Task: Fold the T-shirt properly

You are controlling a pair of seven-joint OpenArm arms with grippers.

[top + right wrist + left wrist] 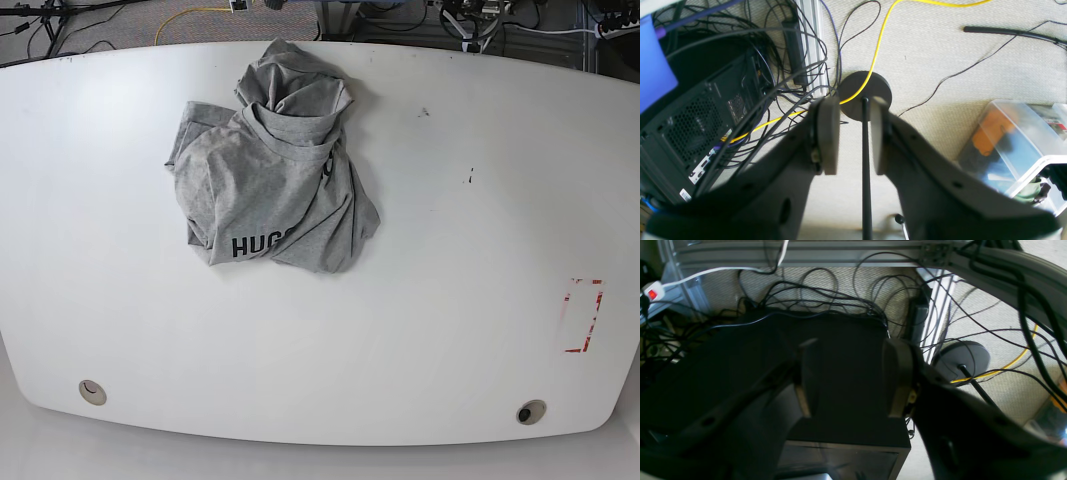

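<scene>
white table [430,300], crumpled t-shirt [275,180], no jaws near

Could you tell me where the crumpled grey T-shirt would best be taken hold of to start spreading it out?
Probably the grey T-shirt at its lower hem edge near the black lettering, coming from above on the table's near side: that edge lies flat and exposed, while the far part is bunched in folds.
</scene>
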